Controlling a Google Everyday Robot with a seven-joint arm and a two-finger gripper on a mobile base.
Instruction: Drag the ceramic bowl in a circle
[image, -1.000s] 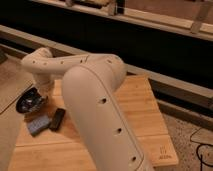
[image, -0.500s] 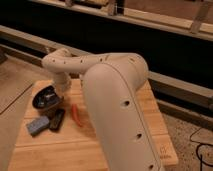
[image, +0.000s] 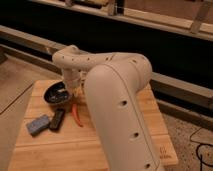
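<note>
— What sort of place is this?

— It looks like a lab or a test hall, not a home. A white robot arm (image: 117, 95) works over a plain wood table (image: 145, 135), and its gripper (image: 71, 90) is closed at the bowl (image: 56, 94).

— What else shows it?

— The floor (image: 20, 80) is bare and speckled. Behind the table run long pale rails (image: 170, 22) before a dark wall (image: 125, 42). A black cable (image: 202, 152) lies on the floor at the right.

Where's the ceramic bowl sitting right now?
The round dark glossy ceramic bowl is held at the wooden table's far left by the end effector, with the black rectangular block and blue sponge nearer the camera.
</note>
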